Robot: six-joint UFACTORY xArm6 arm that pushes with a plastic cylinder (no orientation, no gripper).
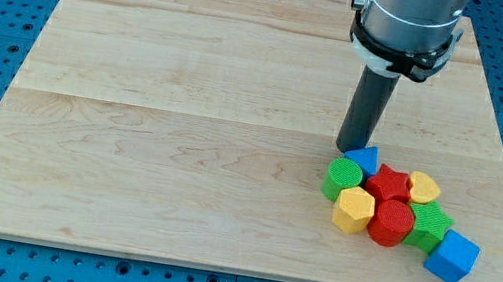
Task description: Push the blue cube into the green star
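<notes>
Board: a pale wooden board point(187, 100) lies on a blue pegboard surface; most of it is bare, and all the blocks sit bunched near the view's bottom right.
My tip: my tip point(352, 151) rests at the top edge of the cluster, just left of a small blue wedge-shaped block point(364, 159) and above the green cylinder point(341, 178). It seems to touch the blue wedge, though the rod's shadow makes contact hard to confirm.
Claw: there is none on this rig; the arm ends in a plain dark rod, so nothing is clenched, released or grasped.
Blue cube: the blue cube point(453, 258) sits at the cluster's bottom-right end, nearest the board's corner, on the far side of the pile from my tip.
Green star: the green star point(430, 227) lies just up and left of the blue cube, apparently touching it or nearly so.
Other blocks: a red star point(389, 183), a yellow heart point(423, 187), a yellow hexagon point(354, 209) and a red cylinder point(391, 224) pack the middle.
Why it matters: I judge the cube already sits against the star, so little pushing remains. From where my tip stands, any push would shove the whole pile; I would need to circle round to the cube's outer side.
</notes>
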